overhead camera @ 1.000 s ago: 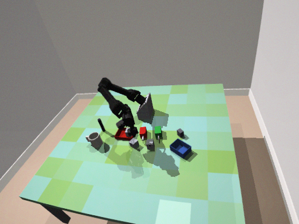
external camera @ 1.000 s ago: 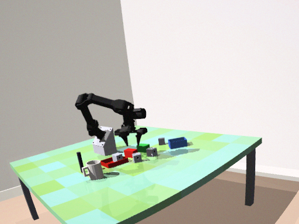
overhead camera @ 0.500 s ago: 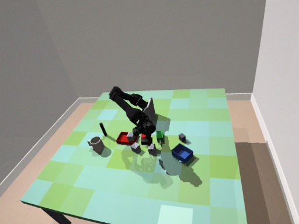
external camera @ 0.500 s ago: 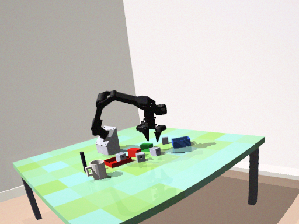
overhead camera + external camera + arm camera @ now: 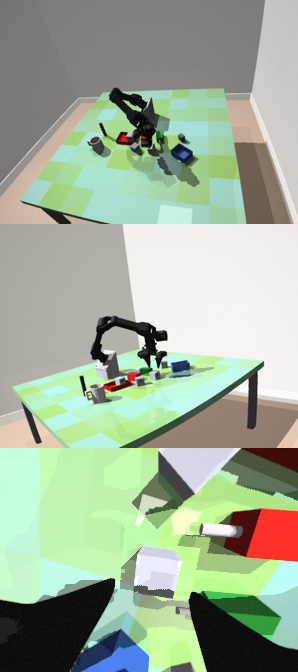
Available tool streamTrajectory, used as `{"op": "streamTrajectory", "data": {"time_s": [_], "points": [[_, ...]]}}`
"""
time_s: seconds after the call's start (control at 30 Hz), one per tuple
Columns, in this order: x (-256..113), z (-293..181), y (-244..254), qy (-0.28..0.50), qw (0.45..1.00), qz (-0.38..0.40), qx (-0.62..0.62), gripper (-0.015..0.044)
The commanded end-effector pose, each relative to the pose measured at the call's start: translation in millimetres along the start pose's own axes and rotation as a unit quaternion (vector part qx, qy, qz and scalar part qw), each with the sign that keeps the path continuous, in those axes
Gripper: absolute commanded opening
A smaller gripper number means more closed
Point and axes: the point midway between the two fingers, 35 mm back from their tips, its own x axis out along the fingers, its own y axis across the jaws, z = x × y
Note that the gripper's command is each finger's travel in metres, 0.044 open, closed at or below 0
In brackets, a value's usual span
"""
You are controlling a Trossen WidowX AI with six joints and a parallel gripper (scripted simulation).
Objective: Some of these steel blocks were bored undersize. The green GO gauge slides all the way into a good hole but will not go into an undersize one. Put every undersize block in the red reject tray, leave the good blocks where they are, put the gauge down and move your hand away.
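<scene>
My gripper (image 5: 153,367) (image 5: 152,589) is open and empty, pointing down above a steel block (image 5: 151,149) (image 5: 155,375) (image 5: 158,570) that stands on the table. A second block (image 5: 135,146) (image 5: 139,381) (image 5: 197,468) stands beside the red tray (image 5: 122,143) (image 5: 116,388). A third block (image 5: 130,136) (image 5: 120,381) is in that tray. A fourth, darker block (image 5: 181,137) (image 5: 164,364) stands behind the blue bin. The green gauge (image 5: 159,135) (image 5: 145,370) (image 5: 245,610) lies on the table, its grey pin partly hidden by a finger in the wrist view.
A red-handled gauge (image 5: 134,376) (image 5: 275,535) with a pale pin lies between the tray and the green gauge. The blue bin (image 5: 186,157) (image 5: 180,367) (image 5: 130,650) is on the far side. A mug (image 5: 96,144) (image 5: 98,394) and an upright black stick (image 5: 102,129) (image 5: 82,385) stand beside the tray.
</scene>
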Motion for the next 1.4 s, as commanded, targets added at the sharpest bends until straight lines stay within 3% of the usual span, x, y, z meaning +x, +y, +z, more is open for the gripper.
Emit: {"op": "streamTrajectory", "data": {"time_s": [0.0, 1.27, 1.37], "points": [[10.5, -0.6, -1.2, -0.003, 1.000, -0.002, -0.004, 0.0325], [65.5, 0.0, -3.3, -0.005, 1.000, -0.003, -0.004, 0.0325], [62.2, 0.2, -1.9, -0.002, 1.000, -0.002, 0.000, 0.0246]]}}
